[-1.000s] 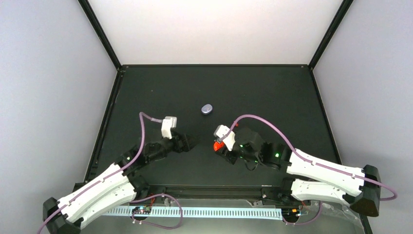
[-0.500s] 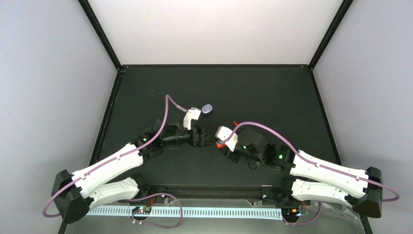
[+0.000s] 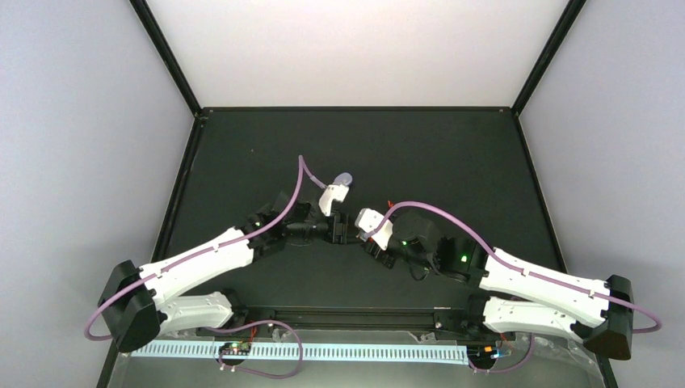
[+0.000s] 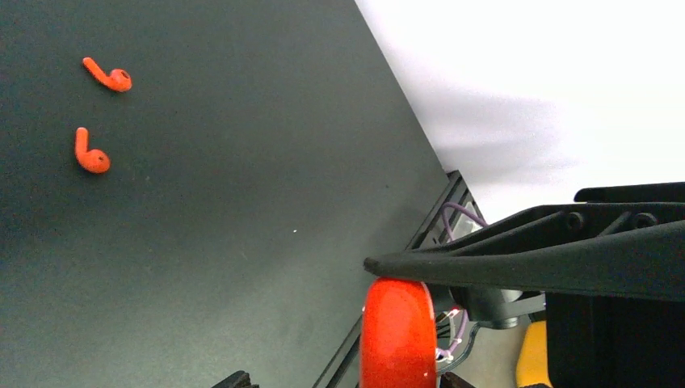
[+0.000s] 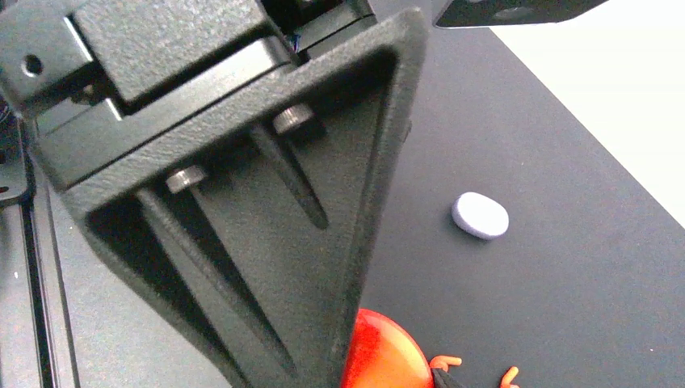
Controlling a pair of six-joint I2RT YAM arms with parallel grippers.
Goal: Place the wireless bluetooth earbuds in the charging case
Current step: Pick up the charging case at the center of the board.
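Note:
The red charging case (image 4: 397,331) hangs above the table at the centre, seen edge-on in the left wrist view. My right gripper (image 3: 370,234) is shut on it, one black finger (image 4: 525,259) pressed along its top. My left gripper (image 4: 343,381) stands open around the case, with a wide gap on one side. In the right wrist view the case (image 5: 380,356) shows at the bottom edge, half hidden by the left gripper's large finger (image 5: 266,202). Two red-orange earbuds (image 4: 109,77) (image 4: 89,153) lie loose on the black table. From above, the case is hidden between the grippers.
A pale purple pebble-like case (image 5: 481,215) lies shut on the table just behind the grippers, partly hidden from above by the left wrist camera (image 3: 331,196). The black table (image 3: 452,162) is walled by white panels.
My left arm has swung right and forward until its gripper meets the right one, and its jaws have narrowed around the red case. The right gripper has kept its hold and shifted slightly.

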